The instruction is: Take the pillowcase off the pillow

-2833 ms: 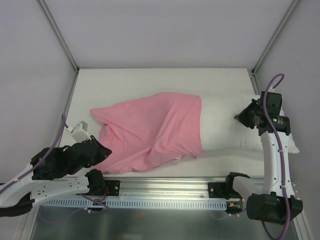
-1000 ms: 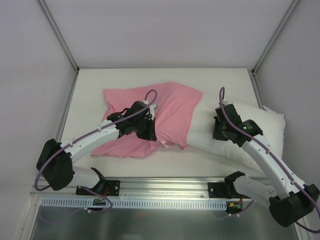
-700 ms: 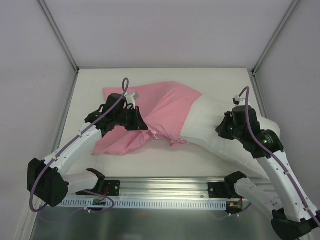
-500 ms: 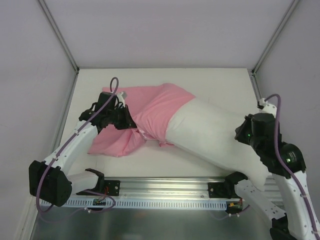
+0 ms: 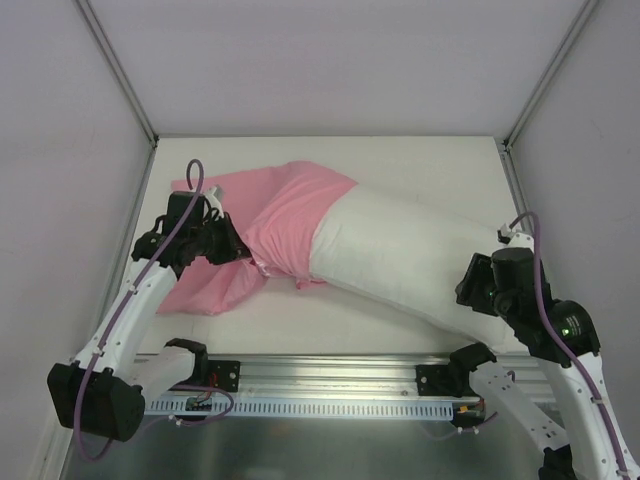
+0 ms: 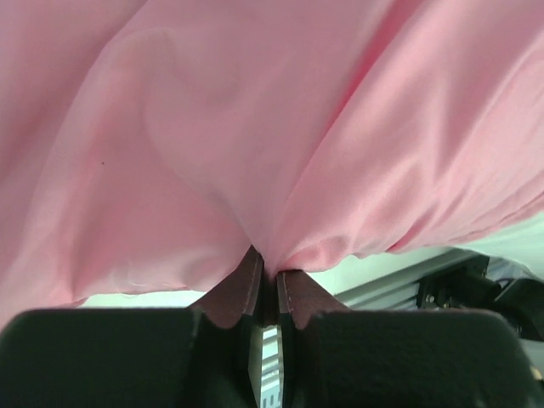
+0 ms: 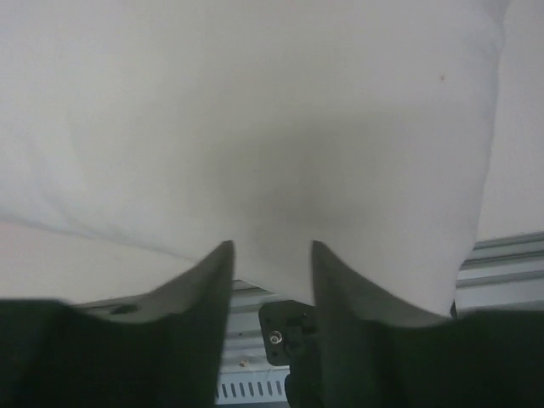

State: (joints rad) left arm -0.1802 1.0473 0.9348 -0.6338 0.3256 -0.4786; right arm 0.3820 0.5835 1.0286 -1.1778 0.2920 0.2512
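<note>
Pillowcase (image 5: pixel 272 222) sits pinched in the closed left gripper (image 6: pixel 266 272); rightward from it the pillow (image 5: pixel 400 258), one end sleeved, runs lengthwise to the right gripper (image 7: pixel 270 257), whose jaws stand part-open about its bare end.

You've got two arms of one build: left arm (image 5: pixel 128 312) and right arm (image 5: pixel 592 395) both show slim white links strung between chunky black joint housings. A thin purple left cable (image 5: pixel 187 185) loops off the wrist end, a matching right cable (image 5: pixel 539 260) does likewise, and you'll spot a small green light (image 5: pixel 566 322) on a black housing of the right arm. Up close, your left gripper (image 6: pixel 265 276) has tapered dark brownish fingers on a matte black body; your right gripper (image 7: pixel 270 255) has curved dark grey fingers, black behind.
</note>
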